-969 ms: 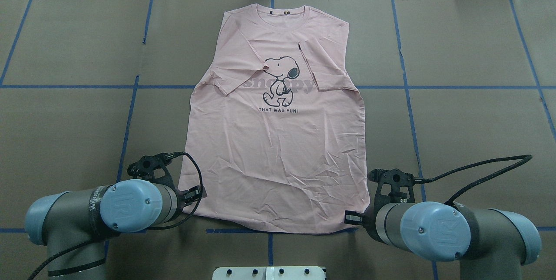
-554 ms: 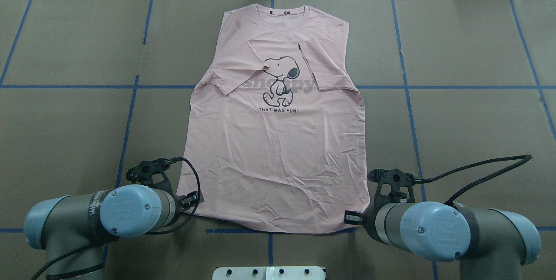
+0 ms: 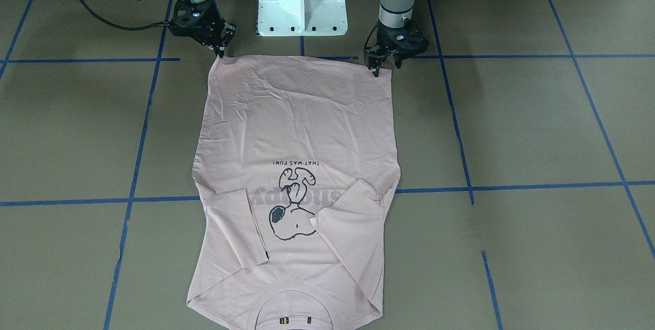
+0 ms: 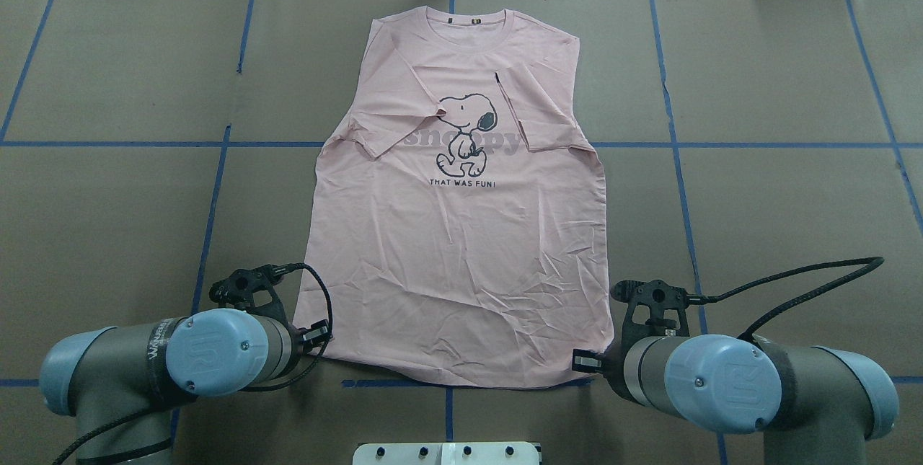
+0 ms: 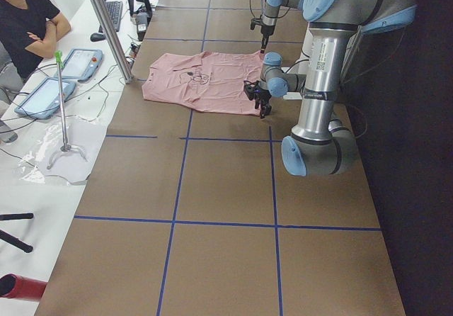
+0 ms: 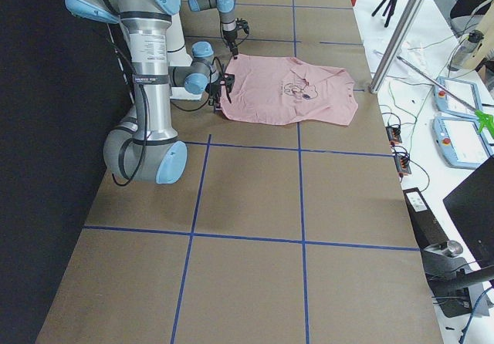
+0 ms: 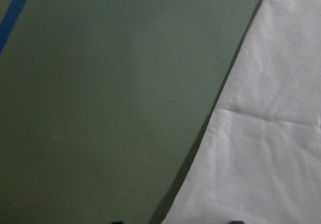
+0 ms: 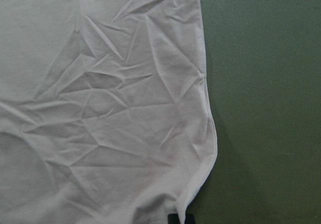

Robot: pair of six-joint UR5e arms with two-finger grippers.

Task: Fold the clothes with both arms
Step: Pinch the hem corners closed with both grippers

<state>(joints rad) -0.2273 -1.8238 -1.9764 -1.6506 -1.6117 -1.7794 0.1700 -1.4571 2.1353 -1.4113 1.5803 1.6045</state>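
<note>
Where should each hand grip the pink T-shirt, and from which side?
On the T-shirt, probably the two hem corners nearest the robot: left hand on its own side's corner, right hand on the other, each coming down from the robot's side. It lies flat, sleeves folded in, hem towards the robot.

Even bright light; left wrist view blurs T-shirt (image 7: 271,158).

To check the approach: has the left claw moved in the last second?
Yes. Overhead, the left claw shifted slightly toward the robot, nearer the tape line by the hem of the shirt.
</note>
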